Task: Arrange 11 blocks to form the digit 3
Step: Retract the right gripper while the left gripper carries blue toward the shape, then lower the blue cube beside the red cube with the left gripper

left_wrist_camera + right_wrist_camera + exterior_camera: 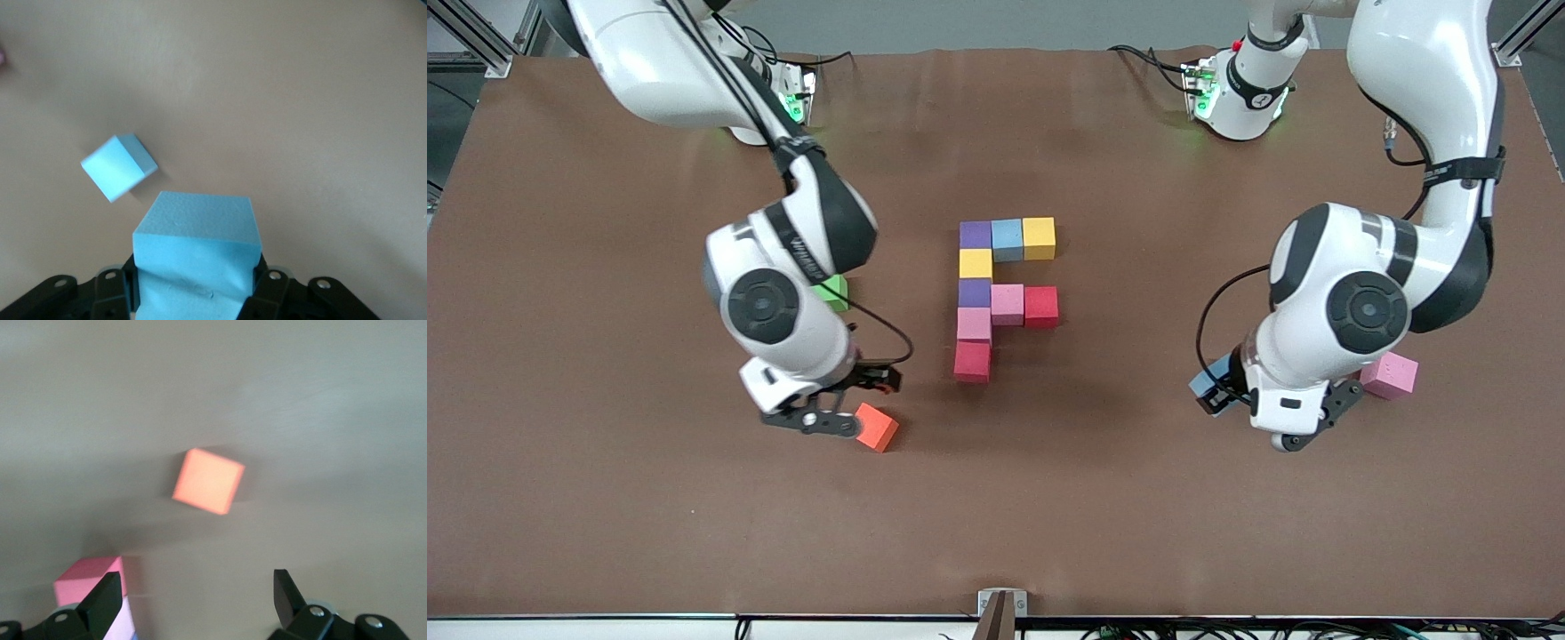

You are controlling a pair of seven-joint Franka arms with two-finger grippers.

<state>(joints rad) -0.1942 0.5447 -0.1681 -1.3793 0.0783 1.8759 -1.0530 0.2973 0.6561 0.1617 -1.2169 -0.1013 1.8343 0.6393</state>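
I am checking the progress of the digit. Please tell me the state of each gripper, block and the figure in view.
left gripper: shut on a light blue block, in the air
second light blue block: loose on the table
right gripper: open, empty, over the table by the orange cube
digit 3: unfinished, nine cubes touching
pink block: loose, toward the left arm's end
green cube: loose, partly hidden

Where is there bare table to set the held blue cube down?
Bare table lies nearer the camera than the cube figure, between orange cube and left gripper, which holds the blue cube. It is crowded around the figure.
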